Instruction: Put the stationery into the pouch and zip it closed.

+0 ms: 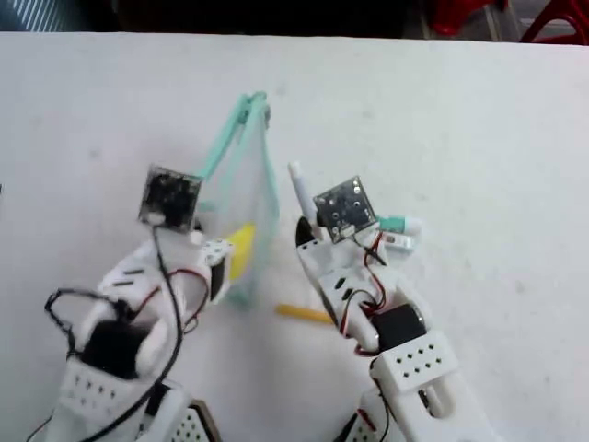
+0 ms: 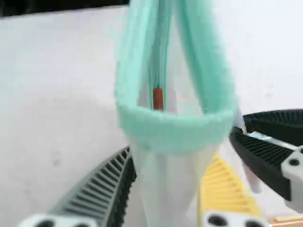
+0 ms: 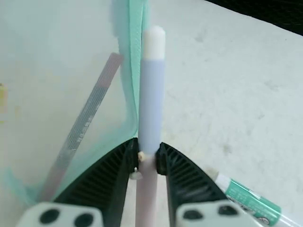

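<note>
Where the high view looks down, the right pincer (image 1: 308,230) is closed on a pen (image 1: 300,189), whose long axis runs alongside the pouch (image 1: 248,184), just beside it. In the left wrist view, the left pincer (image 2: 165,189) clamps the pouch wall, its mouth gaping. In the right wrist view, the pen lies against the pouch's edge.

The white desk (image 1: 460,110) carries a yellow pencil (image 1: 302,313) lying flat close beside the mesh pouch (image 1: 250,175), near its lower corner. Farther from the pouch on that same side lie a green-and-white marker (image 1: 401,224) and a small white item (image 1: 398,241), side by side.
</note>
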### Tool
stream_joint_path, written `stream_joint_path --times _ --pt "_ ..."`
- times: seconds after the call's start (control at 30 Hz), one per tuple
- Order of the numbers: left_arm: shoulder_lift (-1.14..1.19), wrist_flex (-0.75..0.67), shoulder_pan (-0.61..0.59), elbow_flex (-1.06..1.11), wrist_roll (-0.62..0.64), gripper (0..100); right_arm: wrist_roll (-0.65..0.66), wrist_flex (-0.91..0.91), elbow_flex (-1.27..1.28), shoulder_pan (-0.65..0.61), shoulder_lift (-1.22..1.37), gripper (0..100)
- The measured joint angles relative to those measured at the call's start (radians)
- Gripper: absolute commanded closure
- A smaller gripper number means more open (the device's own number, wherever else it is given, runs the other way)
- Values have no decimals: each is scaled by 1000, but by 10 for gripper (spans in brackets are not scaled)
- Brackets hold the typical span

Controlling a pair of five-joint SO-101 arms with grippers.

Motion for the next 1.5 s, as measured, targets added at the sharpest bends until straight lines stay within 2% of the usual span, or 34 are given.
stream_joint_path --times 0.13,0.27,0.7,0.87,0.97,1.13,1.27,1.37,1.5 --pt "-252 -5 9 120 0 847 0 0 0 0 0 981" --pt "-463 -15 9 238 0 848 0 0 0 0 0 981" --pt "-489 -12 14 242 0 849 0 0 -11 18 0 981" --pt "-497 -12 14 253 0 846 -2 68 -222 83 0 981" --pt "-505 -12 14 259 0 845 -2 178 -448 57 0 981" --pt "-505 -12 35 259 0 845 -2 242 -772 -101 -8 981" --pt "-505 -12 98 262 -38 845 -2 164 -836 -199 -14 981" --pt "-508 -20 115 281 -72 845 -2 75 -841 -232 -3 981" --pt "-509 -21 123 284 -80 845 -2 46 -842 -256 -5 981"
